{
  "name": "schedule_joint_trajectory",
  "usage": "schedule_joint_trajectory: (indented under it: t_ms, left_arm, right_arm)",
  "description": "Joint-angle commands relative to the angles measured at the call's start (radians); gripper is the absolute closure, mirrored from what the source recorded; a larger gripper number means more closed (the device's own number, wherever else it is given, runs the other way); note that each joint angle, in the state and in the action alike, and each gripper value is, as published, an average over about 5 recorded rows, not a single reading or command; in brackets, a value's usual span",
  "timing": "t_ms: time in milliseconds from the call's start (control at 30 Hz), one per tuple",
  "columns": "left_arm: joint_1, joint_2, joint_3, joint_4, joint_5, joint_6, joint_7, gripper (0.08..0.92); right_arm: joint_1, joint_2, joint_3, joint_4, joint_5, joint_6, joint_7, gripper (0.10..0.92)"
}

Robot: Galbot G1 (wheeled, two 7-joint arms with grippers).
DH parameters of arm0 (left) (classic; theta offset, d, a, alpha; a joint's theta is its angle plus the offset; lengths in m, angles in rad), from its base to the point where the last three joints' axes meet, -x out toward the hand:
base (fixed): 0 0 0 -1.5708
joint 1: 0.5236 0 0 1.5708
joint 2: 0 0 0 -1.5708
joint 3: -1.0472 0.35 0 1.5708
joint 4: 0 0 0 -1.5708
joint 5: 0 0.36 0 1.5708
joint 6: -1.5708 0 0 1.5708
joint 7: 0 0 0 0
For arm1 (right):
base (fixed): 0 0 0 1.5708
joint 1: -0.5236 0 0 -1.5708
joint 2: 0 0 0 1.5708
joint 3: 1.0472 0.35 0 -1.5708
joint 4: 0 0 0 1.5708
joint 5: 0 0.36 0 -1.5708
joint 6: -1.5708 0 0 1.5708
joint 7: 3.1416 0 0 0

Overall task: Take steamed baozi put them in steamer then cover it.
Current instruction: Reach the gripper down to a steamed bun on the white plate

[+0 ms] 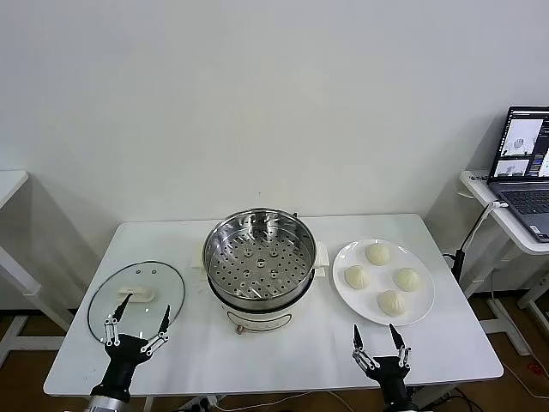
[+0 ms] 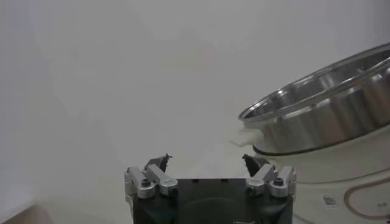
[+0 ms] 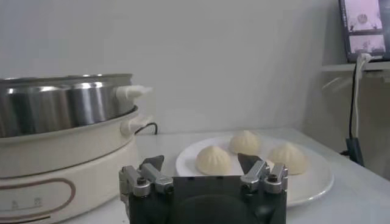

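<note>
Left gripper (image 1: 137, 324) spread over the cover (image 1: 135, 300) lying flat left of the steamer (image 1: 259, 262). Right gripper (image 1: 379, 342) spread too, near the plate (image 1: 383, 282) holding four baozi (image 1: 378, 253). Both arms cut off at the bottom edge.

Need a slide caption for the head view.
Empty steamer mid-table, cover on its left, four baozi on plate right.

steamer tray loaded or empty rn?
Empty. The steamer shows only its bare perforated tray; all four baozi sit on the white plate.
</note>
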Motion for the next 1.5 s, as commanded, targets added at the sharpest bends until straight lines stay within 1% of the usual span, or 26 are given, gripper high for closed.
schedule_joint_trajectory:
  t_ms: [33, 167, 300, 433, 567, 667, 767, 833, 900, 1000, 1100, 1233, 1300, 1367, 1500]
  left_arm:
    - [0.001, -0.002, 0.000, -0.005, 0.004, -0.010, -0.002, 0.177]
    - [-0.002, -0.003, -0.001, -0.005, 0.004, -0.009, -0.004, 0.177]
    - [-0.004, -0.006, -0.004, -0.011, 0.003, -0.008, -0.004, 0.177]
    - [-0.008, -0.012, -0.006, -0.016, 0.003, -0.009, -0.004, 0.177]
    - [-0.010, -0.014, -0.005, -0.019, 0.003, -0.010, -0.003, 0.177]
    - [-0.010, -0.014, -0.005, -0.024, 0.002, -0.009, -0.003, 0.177]
    - [-0.012, -0.013, -0.003, -0.027, 0.001, -0.007, -0.003, 0.177]
    - [-0.013, -0.011, -0.002, -0.029, 0.001, -0.006, -0.003, 0.177]
    - [-0.014, -0.009, -0.002, -0.032, 0.001, -0.005, -0.003, 0.177]
    - [-0.011, -0.006, -0.005, -0.036, 0.000, -0.004, -0.004, 0.177]
    - [-0.008, -0.006, -0.008, -0.041, -0.002, -0.002, -0.004, 0.177]
    - [-0.004, -0.012, -0.010, -0.049, -0.004, 0.003, -0.005, 0.177]
    - [-0.001, -0.016, -0.011, -0.054, -0.005, 0.005, -0.005, 0.177]
    - [0.003, -0.019, -0.011, -0.055, -0.005, 0.006, -0.006, 0.177]
    - [0.009, -0.023, -0.013, -0.054, -0.004, 0.005, -0.007, 0.177]
  right_arm:
    - [0.080, -0.041, 0.029, 0.006, 0.047, -0.040, 0.027, 0.203]
    - [0.228, -0.115, 0.041, -0.033, 0.120, -0.114, 0.035, 0.203]
    - [0.433, -0.201, 0.014, -0.116, 0.225, -0.198, 0.062, 0.203]
    - [0.663, -0.270, -0.047, -0.254, 0.328, -0.249, 0.068, 0.203]
    - [0.885, -0.319, -0.147, -0.442, 0.402, -0.264, 0.029, 0.203]
    - [1.033, -0.343, -0.241, -0.593, 0.433, -0.259, -0.029, 0.203]
    - [1.152, -0.360, -0.358, -0.721, 0.466, -0.260, -0.124, 0.203]
    - [1.214, -0.374, -0.436, -0.788, 0.476, -0.266, -0.233, 0.203]
    - [1.273, -0.393, -0.503, -0.845, 0.468, -0.284, -0.386, 0.203]
    - [1.364, -0.427, -0.590, -0.934, 0.391, -0.310, -0.681, 0.203]
    - [1.467, -0.437, -0.667, -1.043, 0.248, -0.313, -0.967, 0.203]
    - [1.592, -0.403, -0.748, -1.172, 0.045, -0.282, -1.264, 0.203]
    - [1.641, -0.378, -0.770, -1.220, -0.060, -0.259, -1.367, 0.203]
    - [1.680, -0.351, -0.784, -1.251, -0.166, -0.238, -1.434, 0.203]
    - [1.737, -0.297, -0.811, -1.296, -0.344, -0.204, -1.504, 0.203]
